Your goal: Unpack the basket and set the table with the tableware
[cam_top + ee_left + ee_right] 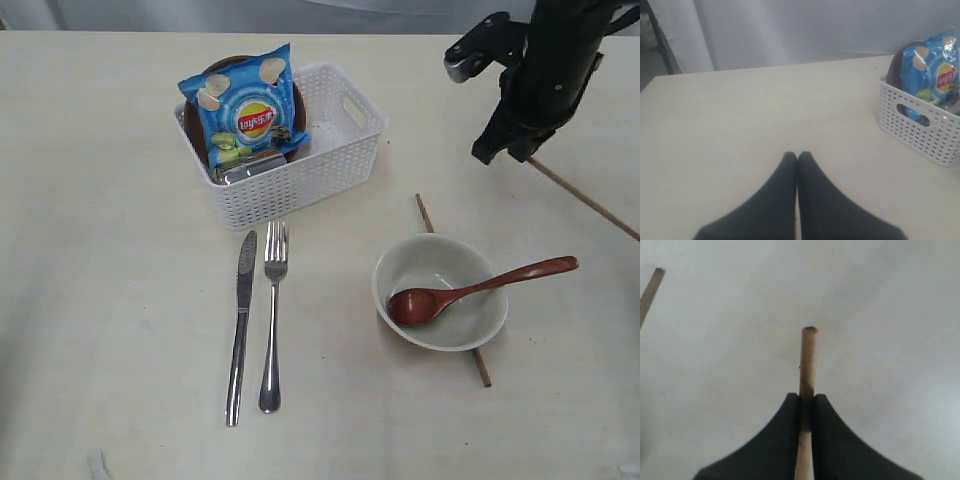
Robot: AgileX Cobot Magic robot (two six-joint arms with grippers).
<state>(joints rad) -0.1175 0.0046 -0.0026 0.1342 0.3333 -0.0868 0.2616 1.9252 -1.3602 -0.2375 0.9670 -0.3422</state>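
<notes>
Though knife (240, 325), fork (272, 315), bowl (445, 255) and spoon (480, 288) are set, plate (296, 108) and cup (250, 168) sit in the basket (330, 170); the right gripper (807, 399) pinches a chopstick (809, 360).

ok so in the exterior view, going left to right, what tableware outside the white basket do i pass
steel knife → steel fork → off-white round bowl → thin wooden chopstick at the far right. left out: the red-brown wooden spoon and the second chopstick, both overlapping the bowl.
</notes>
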